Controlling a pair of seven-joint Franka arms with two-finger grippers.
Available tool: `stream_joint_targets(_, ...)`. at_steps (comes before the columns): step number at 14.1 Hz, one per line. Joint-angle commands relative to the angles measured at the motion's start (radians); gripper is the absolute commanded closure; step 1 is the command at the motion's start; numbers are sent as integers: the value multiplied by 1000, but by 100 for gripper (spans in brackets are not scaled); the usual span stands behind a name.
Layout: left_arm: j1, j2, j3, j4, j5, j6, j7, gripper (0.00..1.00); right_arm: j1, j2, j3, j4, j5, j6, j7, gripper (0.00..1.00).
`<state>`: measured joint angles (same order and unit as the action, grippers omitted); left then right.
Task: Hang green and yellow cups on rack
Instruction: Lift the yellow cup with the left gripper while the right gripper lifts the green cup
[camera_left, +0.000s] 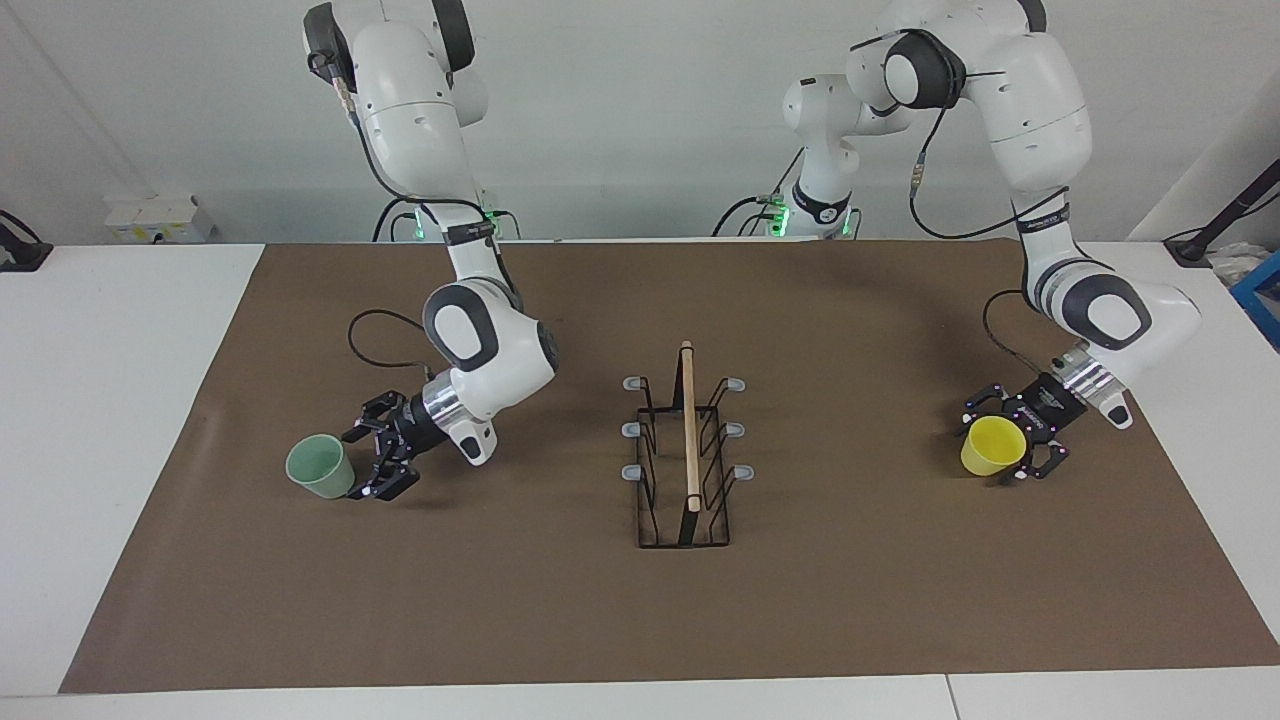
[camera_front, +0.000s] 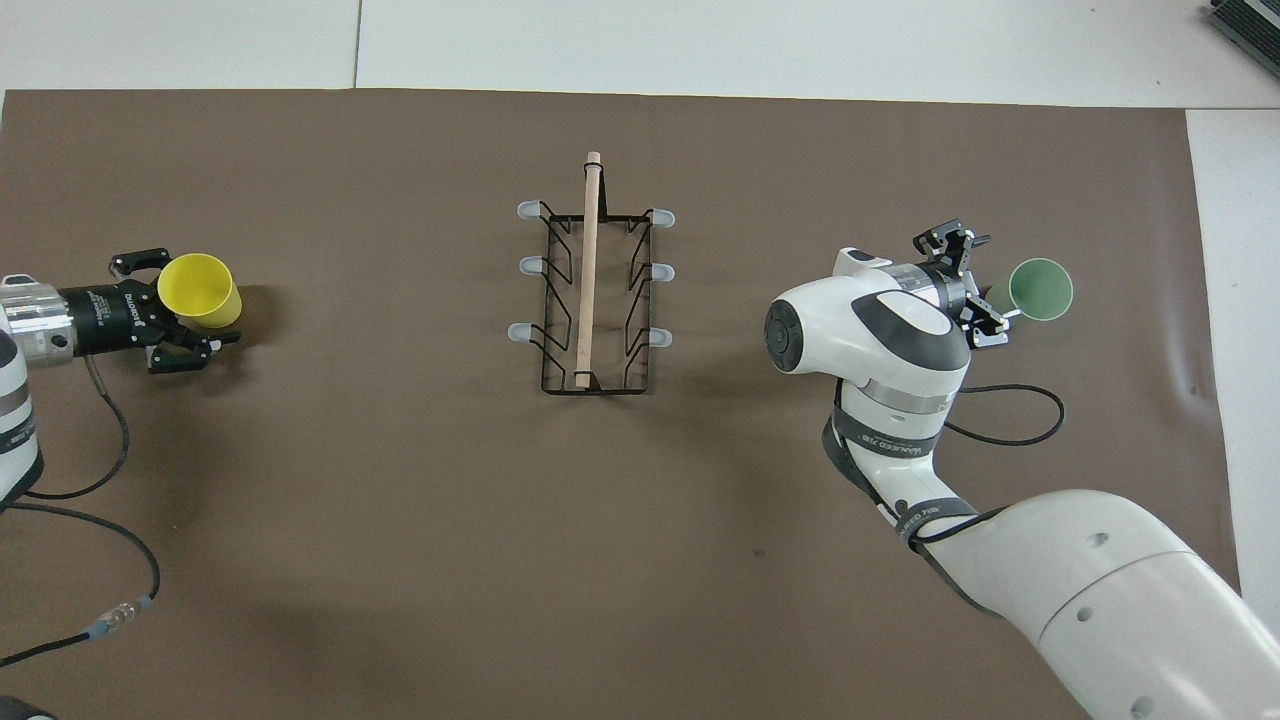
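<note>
Facing view: end effectors (camera_left: 1010, 440) (camera_left: 368, 455) around cups (camera_left: 992, 446) (camera_left: 322, 466).

White table (camera_left: 120, 400) carried brown paper mat (camera_left: 850, 600). Narrow black wire rack with wooden bar (camera_front: 590, 290) stood at mat centre, bar running 12-6 in overhead view. From rack: bright yellow plastic cup (camera_front: 200, 290) at 9, pale mint green plastic cup (camera_front: 1040, 290) at 3, both upright; contact with mat unclear.

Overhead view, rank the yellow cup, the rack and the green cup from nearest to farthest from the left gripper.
1. Yellow cup: right at the left gripper, at the left arm's end of the table.
2. Rack: mid-table, between the two arms.
3. Green cup: at the right arm's end, by the right gripper.
</note>
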<state>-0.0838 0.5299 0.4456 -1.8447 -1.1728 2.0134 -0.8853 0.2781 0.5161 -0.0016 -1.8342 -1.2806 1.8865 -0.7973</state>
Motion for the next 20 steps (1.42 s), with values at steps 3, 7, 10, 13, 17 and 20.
stream_joint_targets(3,-53,-54,5,-41,-18,83,0,25,6,79,8,-4,-45,-67,122,0)
stream_joint_targets(7,-94,-57,5,2,-1,134,9,100,33,146,8,-17,-68,-116,245,0)
stream_joint_targets(10,-114,-91,-7,70,177,134,-3,100,21,157,8,-43,-155,-122,260,0)
stream_joint_targets(13,-119,-159,-36,84,307,131,-3,100,-6,159,8,-72,-232,-110,288,0)
stream_joint_targets(17,-120,-221,-115,117,589,149,-6,100,-34,157,8,-82,-282,-107,305,0)
stream_joint_targets(20,-119,-281,-186,133,801,148,-66,100,-51,157,6,-82,-302,-106,305,0)
